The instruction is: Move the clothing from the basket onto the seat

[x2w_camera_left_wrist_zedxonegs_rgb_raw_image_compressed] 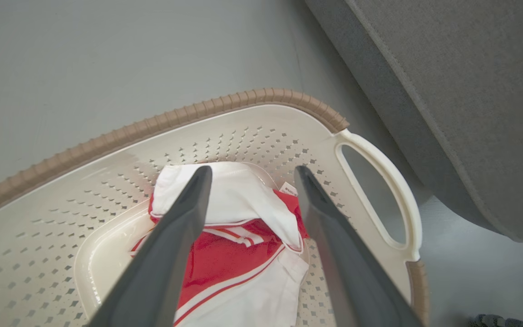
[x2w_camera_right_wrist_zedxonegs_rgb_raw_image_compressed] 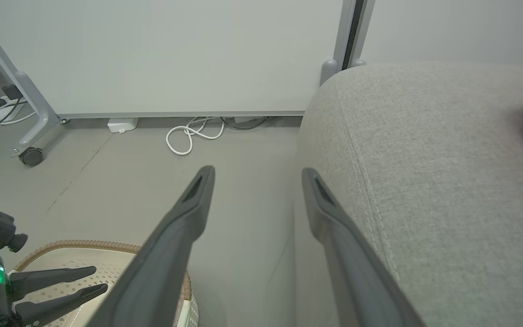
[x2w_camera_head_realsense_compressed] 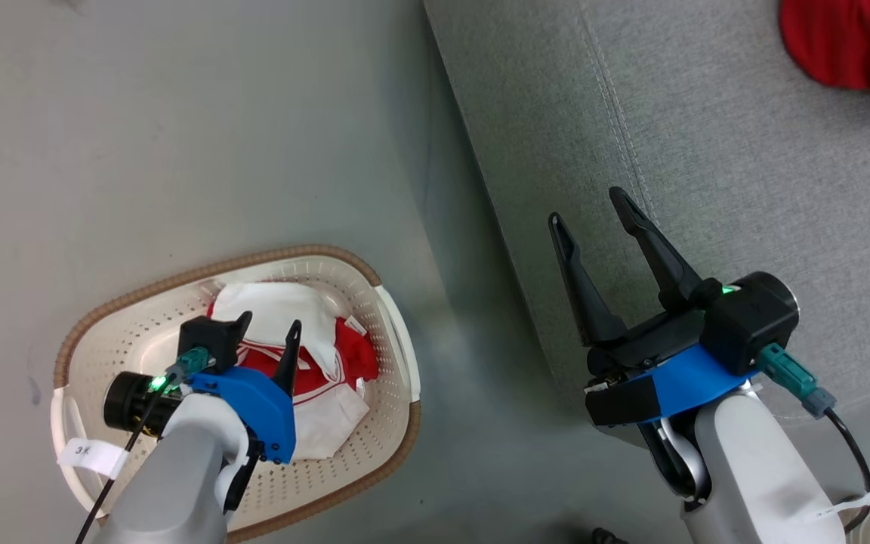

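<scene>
Head view: left tool [x2w_camera_head_realsense_compressed: 270,323], jaws spread and empty, hangs at lower left over the basket [x2w_camera_head_realsense_compressed: 216,272], likely lined up to lift the one striped garment [x2w_camera_head_realsense_compressed: 344,355] inside; the one plain red garment [x2w_camera_head_realsense_compressed: 850,38] lies upper right on the seat [x2w_camera_head_realsense_compressed: 707,189]. Left wrist view: its fingers [x2w_camera_left_wrist_zedxonegs_rgb_raw_image_compressed: 184,218] straddle that striped cloth, contact unclear. Right wrist view: right tool [x2w_camera_right_wrist_zedxonegs_rgb_raw_image_compressed: 257,171], spread and empty, hovers by the seat's edge. Two garments, two tools.

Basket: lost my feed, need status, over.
Left gripper open over basket, right gripper open at seat edge. Striped garment in basket, red garment on seat. Nothing blocking.
</scene>
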Controlling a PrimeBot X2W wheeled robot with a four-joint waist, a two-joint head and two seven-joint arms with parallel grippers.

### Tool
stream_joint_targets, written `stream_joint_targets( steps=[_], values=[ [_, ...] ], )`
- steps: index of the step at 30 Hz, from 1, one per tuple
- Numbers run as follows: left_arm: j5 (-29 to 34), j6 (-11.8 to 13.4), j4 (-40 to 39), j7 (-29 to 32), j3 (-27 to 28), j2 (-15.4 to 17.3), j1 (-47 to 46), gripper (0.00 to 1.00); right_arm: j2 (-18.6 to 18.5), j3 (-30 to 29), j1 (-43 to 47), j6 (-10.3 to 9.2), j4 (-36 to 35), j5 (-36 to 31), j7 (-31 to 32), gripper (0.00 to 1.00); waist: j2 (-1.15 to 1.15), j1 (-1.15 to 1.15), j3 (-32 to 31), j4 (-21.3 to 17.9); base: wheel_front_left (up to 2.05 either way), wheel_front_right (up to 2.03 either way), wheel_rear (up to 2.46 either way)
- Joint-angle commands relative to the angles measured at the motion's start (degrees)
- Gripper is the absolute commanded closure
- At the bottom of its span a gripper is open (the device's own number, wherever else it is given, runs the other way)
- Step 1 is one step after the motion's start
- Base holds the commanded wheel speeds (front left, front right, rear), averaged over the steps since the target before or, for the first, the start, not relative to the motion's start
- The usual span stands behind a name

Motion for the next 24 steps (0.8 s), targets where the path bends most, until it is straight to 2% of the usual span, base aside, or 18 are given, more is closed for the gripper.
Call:
stream_joint_targets(
  steps=[1,7,11,24],
  values=[
    [-0.06,-0.12,0.79,0.27,-1.11,0.08,-1.85,0.00,-0.01,0.29,-1.17,0.01,0.24,0.06,-0.57,0.00,0.00,-0.02,1.55,0.60,0.00,0.00,0.00],
    [-1.44,-0.12,4.67,2.00,-8.44,0.04,-7.02,0.00,0.00,1.35,-3.24,0.01,-0.18,0.47,-1.53,0.00,0.00,-0.02,6.11,-0.03,0.00,0.00,0.00],
    [-2.55,-0.12,7.55,3.44,-11.33,-0.38,-10.41,0.00,-0.01,1.46,-4.05,0.01,-1.65,0.27,-1.88,0.00,0.00,-0.02,9.18,-0.19,0.00,0.00,0.00],
    [-6.06,0.08,15.96,6.92,-14.93,-3.08,-16.79,0.00,0.00,2.00,-3.95,0.01,-5.71,0.43,-2.50,0.00,0.00,-0.02,14.86,-1.61,0.00,0.00,0.00]
  ],
)
